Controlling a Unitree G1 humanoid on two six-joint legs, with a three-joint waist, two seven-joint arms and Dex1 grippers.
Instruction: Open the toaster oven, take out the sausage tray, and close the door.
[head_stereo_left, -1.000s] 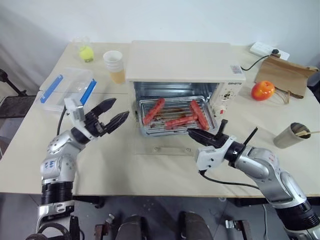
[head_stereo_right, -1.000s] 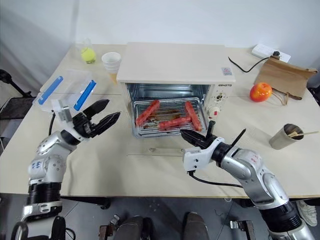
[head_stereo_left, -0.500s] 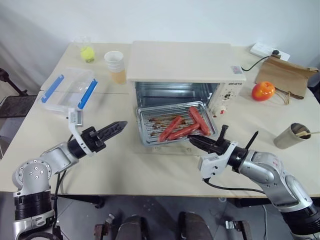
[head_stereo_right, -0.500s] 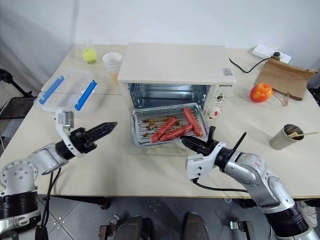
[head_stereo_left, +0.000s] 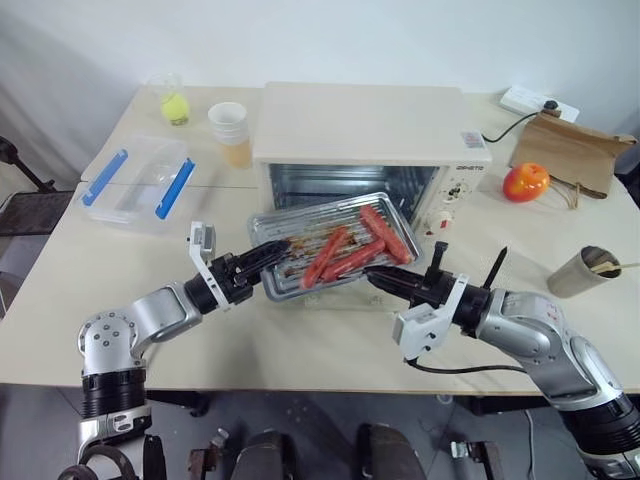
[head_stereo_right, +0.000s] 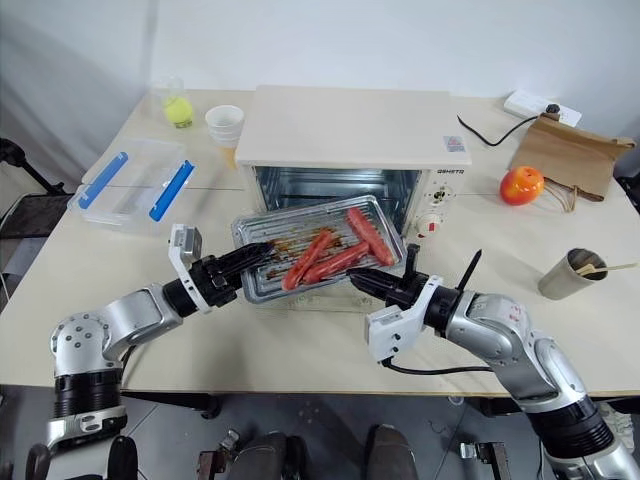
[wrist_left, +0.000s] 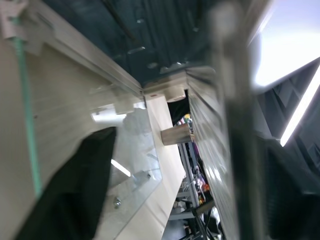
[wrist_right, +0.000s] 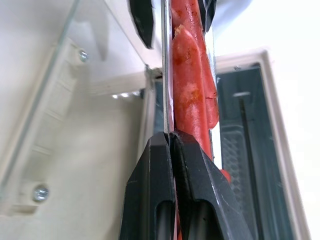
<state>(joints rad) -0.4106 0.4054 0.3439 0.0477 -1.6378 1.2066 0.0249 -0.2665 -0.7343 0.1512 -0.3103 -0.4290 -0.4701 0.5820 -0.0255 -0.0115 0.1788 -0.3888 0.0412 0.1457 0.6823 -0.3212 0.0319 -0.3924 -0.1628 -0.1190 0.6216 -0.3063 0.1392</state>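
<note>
Pale wooden surface (head_stereo_left: 230, 330) carries your cream toaster oven (head_stereo_left: 365, 140), its glass door (wrist_right: 65, 115) folded flat in front. Your right gripper (head_stereo_left: 377, 281) is clenched on the near right rim of the sausage tray (head_stereo_left: 330, 245), which is lifted out of the oven above the door, three sausages (head_stereo_left: 355, 248) on it. Your left gripper (head_stereo_left: 272, 252) brackets the tray's left edge, jaws part-way apart; you cannot tell whether it grips. Behind sit a clear box with blue clips (head_stereo_left: 137, 180) and paper cups (head_stereo_left: 228, 125).
</note>
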